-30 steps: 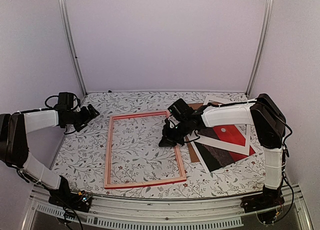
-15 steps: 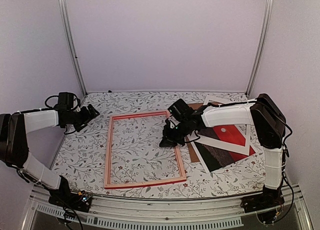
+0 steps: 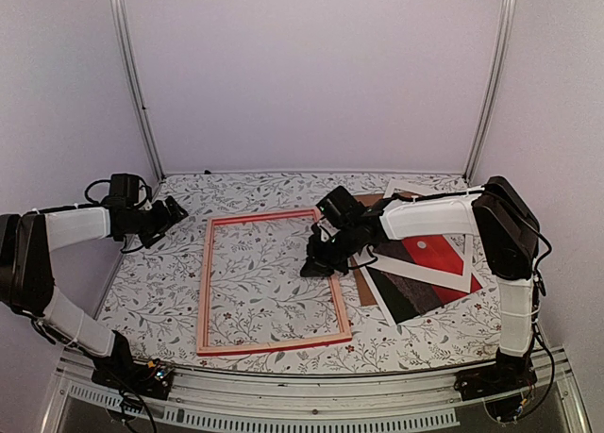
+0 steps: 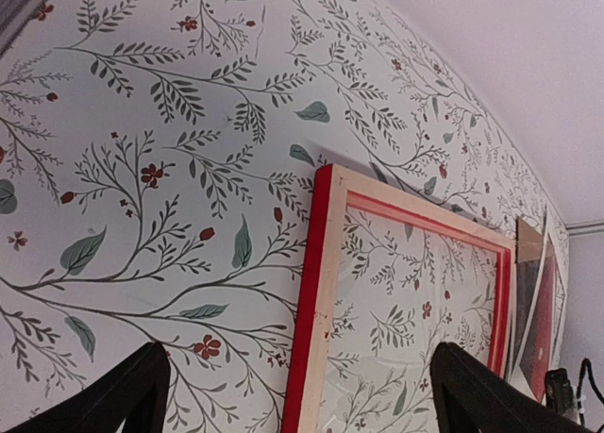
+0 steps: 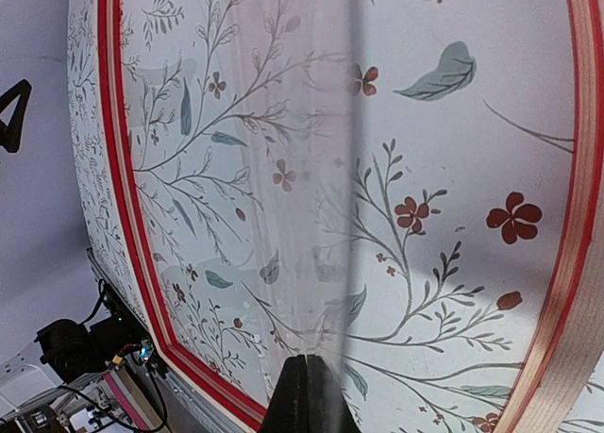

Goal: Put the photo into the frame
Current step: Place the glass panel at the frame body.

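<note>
The frame [image 3: 204,282] lies flat in the middle of the table with its pale wood back up. It also shows in the left wrist view [image 4: 316,291] and the right wrist view [image 5: 121,169]. The photo [image 3: 436,257], red and dark, lies face up to the right of the frame. My right gripper [image 3: 316,263] is low over the frame's right rail. Its jaws [image 5: 307,400] are shut on the edge of a clear sheet [image 5: 283,122] that lies over the frame opening. My left gripper [image 3: 175,209] is open and empty, left of the frame's far-left corner [image 4: 302,395].
A brown backing board [image 3: 362,290] lies partly under the photo at the right, and a white mat lies on top of the photo. The floral cloth [image 3: 151,282] covers the table. Metal posts [image 3: 137,93] stand at the back corners.
</note>
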Controlling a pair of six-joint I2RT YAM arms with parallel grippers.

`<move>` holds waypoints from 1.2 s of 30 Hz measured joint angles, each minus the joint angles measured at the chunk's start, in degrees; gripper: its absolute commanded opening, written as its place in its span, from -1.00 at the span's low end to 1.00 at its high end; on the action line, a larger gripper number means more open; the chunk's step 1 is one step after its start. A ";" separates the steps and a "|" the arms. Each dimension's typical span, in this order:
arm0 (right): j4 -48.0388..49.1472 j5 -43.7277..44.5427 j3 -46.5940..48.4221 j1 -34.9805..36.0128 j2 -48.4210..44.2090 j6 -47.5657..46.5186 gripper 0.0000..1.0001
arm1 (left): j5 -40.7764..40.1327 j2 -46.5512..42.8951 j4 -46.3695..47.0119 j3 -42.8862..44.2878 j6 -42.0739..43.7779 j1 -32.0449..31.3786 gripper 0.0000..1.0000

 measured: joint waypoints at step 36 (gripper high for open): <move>-0.11 0.50 0.00 0.24 0.00 -0.28 -0.21 | -0.07 -0.02 -0.07 0.00 0.44 -0.02 0.96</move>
